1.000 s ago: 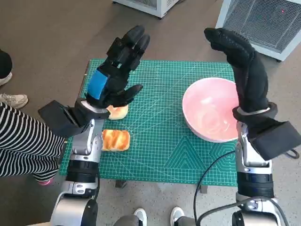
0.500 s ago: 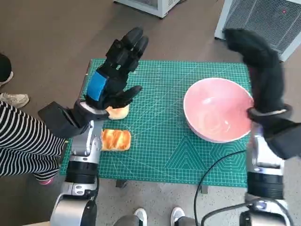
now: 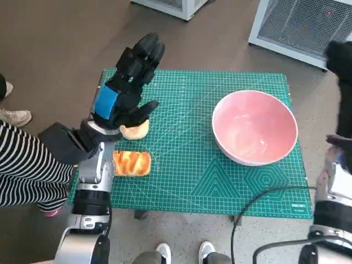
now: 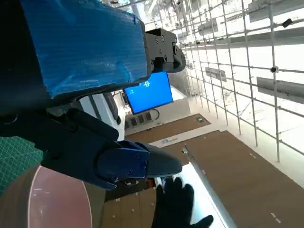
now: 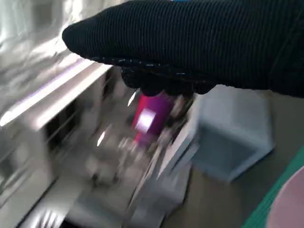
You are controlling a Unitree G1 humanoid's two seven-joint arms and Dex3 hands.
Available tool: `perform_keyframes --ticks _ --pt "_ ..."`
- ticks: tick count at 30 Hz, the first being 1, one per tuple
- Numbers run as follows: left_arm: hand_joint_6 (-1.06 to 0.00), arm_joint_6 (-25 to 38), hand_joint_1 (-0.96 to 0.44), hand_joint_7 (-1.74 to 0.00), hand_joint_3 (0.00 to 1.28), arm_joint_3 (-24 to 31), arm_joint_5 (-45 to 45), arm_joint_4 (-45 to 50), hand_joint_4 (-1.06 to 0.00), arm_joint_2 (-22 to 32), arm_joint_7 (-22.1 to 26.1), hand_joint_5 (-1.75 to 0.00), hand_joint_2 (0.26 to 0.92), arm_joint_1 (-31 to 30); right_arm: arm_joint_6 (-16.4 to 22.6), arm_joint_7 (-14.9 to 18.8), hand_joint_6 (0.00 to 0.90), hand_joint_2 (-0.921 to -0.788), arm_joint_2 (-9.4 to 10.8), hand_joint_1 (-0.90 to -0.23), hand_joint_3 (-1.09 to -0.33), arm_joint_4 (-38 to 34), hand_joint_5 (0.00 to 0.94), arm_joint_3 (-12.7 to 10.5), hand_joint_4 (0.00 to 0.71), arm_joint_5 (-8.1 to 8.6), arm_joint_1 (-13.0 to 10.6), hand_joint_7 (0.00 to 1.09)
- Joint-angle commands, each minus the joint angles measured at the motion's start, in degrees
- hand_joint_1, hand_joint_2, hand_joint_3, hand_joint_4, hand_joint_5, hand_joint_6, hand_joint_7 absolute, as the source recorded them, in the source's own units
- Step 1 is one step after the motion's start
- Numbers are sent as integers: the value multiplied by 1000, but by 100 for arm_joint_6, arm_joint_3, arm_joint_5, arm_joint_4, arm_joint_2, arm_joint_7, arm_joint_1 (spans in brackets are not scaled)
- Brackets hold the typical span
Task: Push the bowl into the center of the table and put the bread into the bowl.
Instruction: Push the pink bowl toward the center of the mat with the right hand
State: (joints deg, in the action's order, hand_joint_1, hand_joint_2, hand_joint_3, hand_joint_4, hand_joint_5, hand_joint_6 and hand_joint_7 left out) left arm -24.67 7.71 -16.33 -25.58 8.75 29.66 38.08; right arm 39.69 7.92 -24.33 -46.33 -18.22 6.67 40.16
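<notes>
Blue-taped left hand (image 3: pixel 124 88) raised above the left side of the surface, fingers (image 3: pixel 144 52) spread and extended toward the far edge, holding nothing. Thumb (image 3: pixel 144 109) stuck out toward the middle, just over a pale round bread roll (image 3: pixel 136 131) partly hidden beneath the palm. No visible contact between hand and roll. Same hand filling the left wrist view (image 4: pixel 80 61), tape across its back, dark fingers (image 4: pixel 137 161) reaching out with nothing between them.

Just nearer the robot than the roll: a second piece of bread (image 3: pixel 132 163), golden and glazed, lying flat close to the left forearm (image 3: pixel 94 176), on the green cutting mat (image 3: pixel 187 181) covering the surface.

Well apart from both breads, toward the right half of the mat: pink bowl (image 3: pixel 254 127), upright, nothing inside, near the right edge rather than the middle. Pink rim also showing in the left wrist view (image 4: pixel 52 204) and, blurred, at a corner of the right wrist view (image 5: pixel 292 204).

Black-gloved right hand (image 3: pixel 342 60) lifted off beyond the right edge of the surface, mostly cut off by the frame; open or closed cannot tell. Glove (image 5: pixel 199 42) as a dark blurred band in its own wrist view, fingers unclear.

Striped trouser legs of a person (image 3: pixel 25 170) at the left edge.
</notes>
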Motion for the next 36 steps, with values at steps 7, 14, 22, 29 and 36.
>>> perform_keyframes --ticks 7,14,22,29,36 --pt "1 -152 -722 -381 315 29 10 -44 -91 54 12 -21 921 -37 -270 -439 -1 -921 -17 -654 -899 -1623 7 -134 50 -1 323 372" --pt "1 -95 -724 -375 317 30 -21 39 -93 65 15 -20 921 -69 -678 -675 -1 -921 -4 -640 -867 -2269 11 112 61 -251 414 381" --pt "1 -73 -719 -361 315 60 -64 15 -90 115 66 -16 921 -75 -1072 -513 14 -921 187 -626 -872 -2585 11 138 72 -194 503 374" --pt "1 0 -712 -347 316 41 -78 151 -89 136 73 -14 921 -125 -1325 -232 19 -921 519 -629 -881 -2759 9 -17 75 3 627 369" --pt "1 104 -712 -324 323 46 -104 278 -77 164 94 -6 921 -197 -1453 -45 22 -921 742 -673 -867 -2822 7 -118 75 125 690 364"
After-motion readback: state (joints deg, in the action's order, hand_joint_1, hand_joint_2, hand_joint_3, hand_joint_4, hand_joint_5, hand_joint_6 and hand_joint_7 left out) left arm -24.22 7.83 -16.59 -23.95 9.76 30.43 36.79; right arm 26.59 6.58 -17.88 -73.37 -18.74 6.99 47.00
